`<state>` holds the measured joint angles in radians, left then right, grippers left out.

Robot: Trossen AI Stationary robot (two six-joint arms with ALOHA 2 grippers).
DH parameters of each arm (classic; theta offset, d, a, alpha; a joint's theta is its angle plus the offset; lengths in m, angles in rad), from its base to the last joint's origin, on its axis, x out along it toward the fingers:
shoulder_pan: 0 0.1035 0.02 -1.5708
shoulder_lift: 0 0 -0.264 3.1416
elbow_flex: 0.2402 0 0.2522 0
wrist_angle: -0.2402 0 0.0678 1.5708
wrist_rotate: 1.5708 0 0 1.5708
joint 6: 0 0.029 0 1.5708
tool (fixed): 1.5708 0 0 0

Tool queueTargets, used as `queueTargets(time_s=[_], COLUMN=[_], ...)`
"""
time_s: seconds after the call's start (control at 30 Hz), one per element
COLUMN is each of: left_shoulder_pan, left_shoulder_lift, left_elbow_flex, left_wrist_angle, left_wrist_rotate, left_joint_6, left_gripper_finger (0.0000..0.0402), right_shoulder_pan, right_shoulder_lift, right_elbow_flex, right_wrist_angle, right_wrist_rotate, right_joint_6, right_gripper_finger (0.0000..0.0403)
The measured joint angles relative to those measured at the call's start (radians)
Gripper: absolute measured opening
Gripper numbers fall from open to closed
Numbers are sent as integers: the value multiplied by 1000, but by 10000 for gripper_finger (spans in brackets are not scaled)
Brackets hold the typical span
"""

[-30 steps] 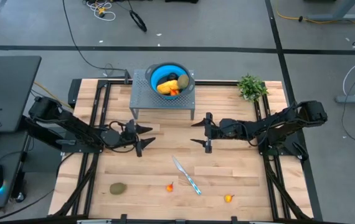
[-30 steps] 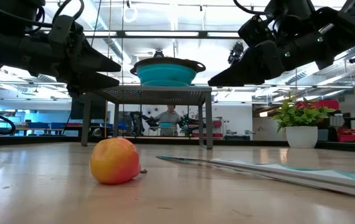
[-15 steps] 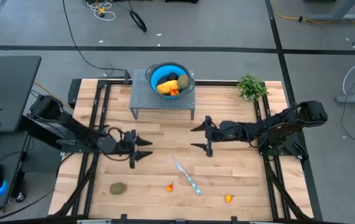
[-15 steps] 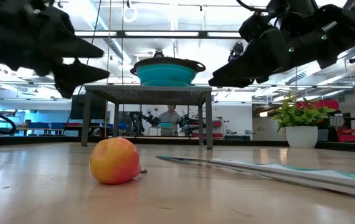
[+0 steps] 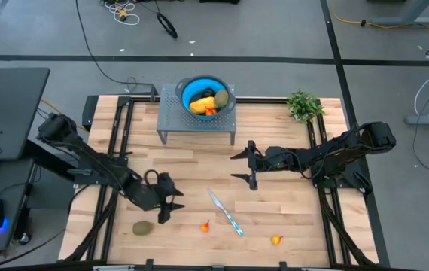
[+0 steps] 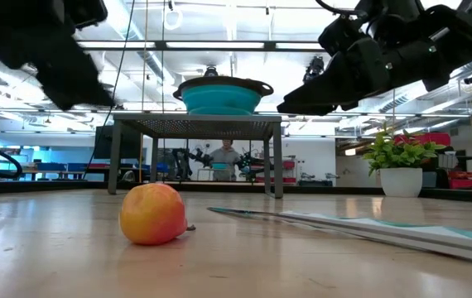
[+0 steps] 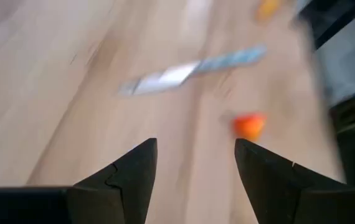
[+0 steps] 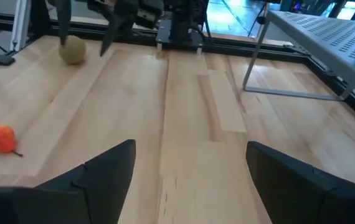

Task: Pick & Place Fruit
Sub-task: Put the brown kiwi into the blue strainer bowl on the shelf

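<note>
The fruit is split between two places. Three pieces lie loose on the wooden table: a brownish-green oval near the front left, a small orange-red piece just left of the knife, and a second small orange piece to the knife's right, near the front edge. The rest sits in the blue bowl on the grey perforated stand at the back of the table: an oblong yellow-orange piece, a dark piece and a bit of orange-red (the pile is too tight to sort any finer).

The left gripper is well above the front left of the table, just beside the brownish-green oval and apart from it. Its jaws stand parted with nothing between them; in its own wrist view the two dark fingers frame bare wood, with the orange-red piece and the knife ahead, though that view is smeared and the knife is probably only recognisable by its pale blade and teal handle.

The right gripper hangs above the middle of the table, right of centre, jaws wide and empty. Its wrist view looks across the boards to the oval and the left gripper's fingers standing above it.

A green leafy plant stands at the back right corner.
</note>
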<state>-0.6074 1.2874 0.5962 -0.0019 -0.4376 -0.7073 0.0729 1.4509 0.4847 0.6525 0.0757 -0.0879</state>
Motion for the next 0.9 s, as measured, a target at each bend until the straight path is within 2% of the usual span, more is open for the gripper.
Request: queueTargets(time_s=[0.1, 0.17, 0.4, 0.57, 0.67, 0.77, 0.9], left_shoulder_pan=[-19, -46, -166, -232, -257, -260, -252], left_shoulder_lift=[32, 49, 107, 167, 209, 232, 234], left_elbow_flex=[131, 186, 277, 278, 278, 278, 278], left_wrist_angle=[-313, -382, -403, -471, -488, -491, -487], left_wrist_rotate=[45, 89, 273, 417, 516, 531, 454], left_joint_6=[-103, -162, -393, -624, -701, -711, -702], left_gripper_finger=[224, 224, 224, 224, 224, 227, 236], right_shoulder_pan=[-1, 0, 0, 0, 0, -1, -1], right_shoulder_lift=[0, 0, 0, 0, 0, 0, 0], right_elbow_flex=[0, 0, 0, 0, 0, 0, 0], right_wrist_angle=[-6, -6, -5, -1, 0, 2, 2], right_wrist_rotate=[0, 0, 0, 0, 0, 0, 0], right_joint_6=[0, 1, 4, -7, -29, -50, -60], right_gripper_finger=[316, 316, 316, 316, 316, 316, 316])
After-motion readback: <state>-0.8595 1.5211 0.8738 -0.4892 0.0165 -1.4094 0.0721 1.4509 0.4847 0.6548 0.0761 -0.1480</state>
